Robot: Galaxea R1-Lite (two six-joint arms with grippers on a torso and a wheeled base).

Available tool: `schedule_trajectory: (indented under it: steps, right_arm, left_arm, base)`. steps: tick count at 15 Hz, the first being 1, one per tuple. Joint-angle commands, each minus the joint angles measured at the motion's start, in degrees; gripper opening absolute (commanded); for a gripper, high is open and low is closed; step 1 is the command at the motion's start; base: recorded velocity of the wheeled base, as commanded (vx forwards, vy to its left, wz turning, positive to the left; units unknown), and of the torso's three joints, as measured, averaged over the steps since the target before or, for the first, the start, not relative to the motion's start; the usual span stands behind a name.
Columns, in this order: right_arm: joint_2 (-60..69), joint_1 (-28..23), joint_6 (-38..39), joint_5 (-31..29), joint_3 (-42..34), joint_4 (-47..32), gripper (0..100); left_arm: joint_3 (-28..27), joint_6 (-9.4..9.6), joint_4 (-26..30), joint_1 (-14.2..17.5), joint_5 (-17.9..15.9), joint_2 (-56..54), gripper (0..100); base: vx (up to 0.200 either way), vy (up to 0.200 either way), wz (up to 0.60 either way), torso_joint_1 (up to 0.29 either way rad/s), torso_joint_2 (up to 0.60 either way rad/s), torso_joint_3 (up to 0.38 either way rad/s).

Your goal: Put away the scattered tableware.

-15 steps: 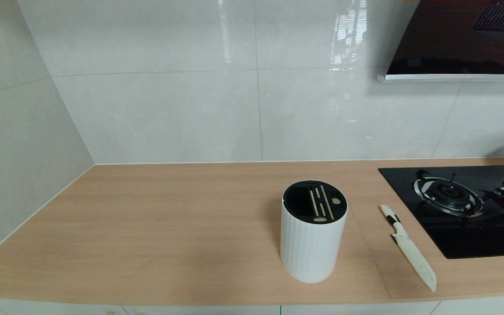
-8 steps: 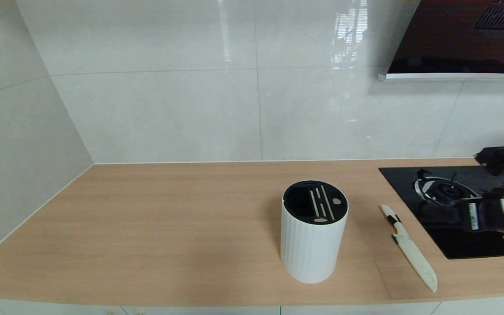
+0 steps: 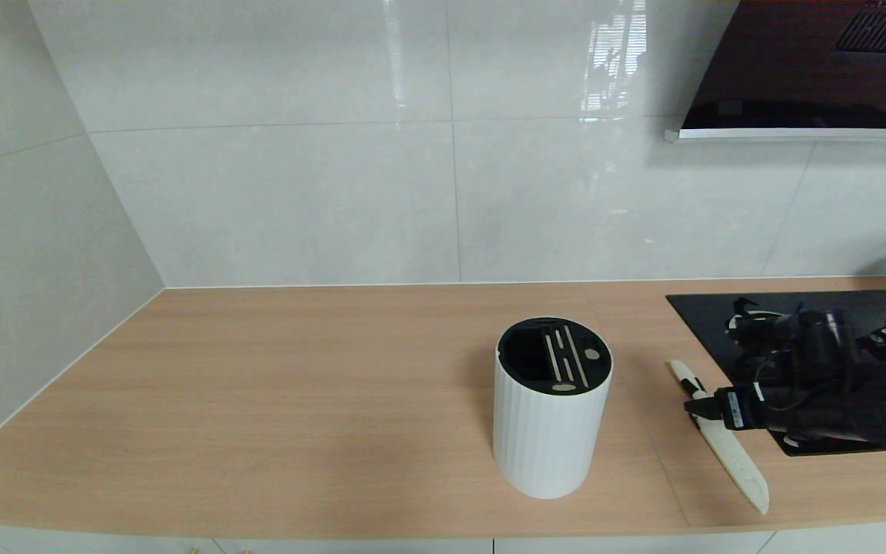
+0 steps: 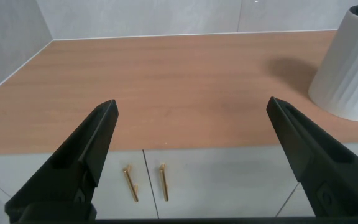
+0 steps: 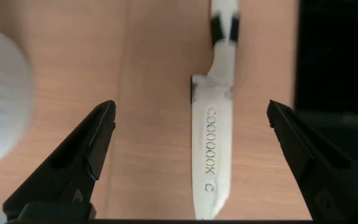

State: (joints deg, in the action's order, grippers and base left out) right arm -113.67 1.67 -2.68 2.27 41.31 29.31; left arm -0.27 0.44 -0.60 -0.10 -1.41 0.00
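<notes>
Now, right tool [image 5: 190, 107] spread wide above the knife [image 5: 214, 149], holding nothing, left tool [image 4: 191, 107] wide too

1. The right arm [image 3: 866, 412] is matte black with bulky, rounded housings. It sits toward 4 o'clock in the head view.
2. A small white label [image 3: 737, 408] with dark print is at the arm's 9 o'clock end.
3. Thin black cables [image 3: 774, 369] loop over the wrist, roughly 1 o'clock from the label.
4. The left gripper [image 4: 191, 112] has two plain black wedge-shaped fingers [image 4: 86, 155] tapering to blunt tips.
5. The right gripper [image 5: 190, 112] has the same smooth black tapering wedges.
</notes>
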Motion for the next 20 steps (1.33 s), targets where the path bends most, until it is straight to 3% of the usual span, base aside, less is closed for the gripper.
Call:
schedule_trajectory:
  steps: [1,4,20]
  right_arm:
    - [-6.83,-0.09,-0.04,0.02,0.08,3.39,100]
    - [-11.23,-1.41,-0.22,0.02,-0.01,9.28,100]
    - [-18.00,-2.99,-0.31,-2.79,2.54,17.19,100]
  left_arm:
    - [0.00,0.00,-0.02,0.01,0.01,0.09,100]
    - [0.00,0.00,-0.02,0.01,0.01,0.09,100]
    - [0.00,0.00,-0.02,0.01,0.01,0.09,100]
  base:
    - [0.000,0.000,0.00,0.000,0.00,0.000]
    - [0.000,0.000,0.00,0.000,0.00,0.000]
    - [0.000,0.000,0.00,0.000,0.00,0.000]
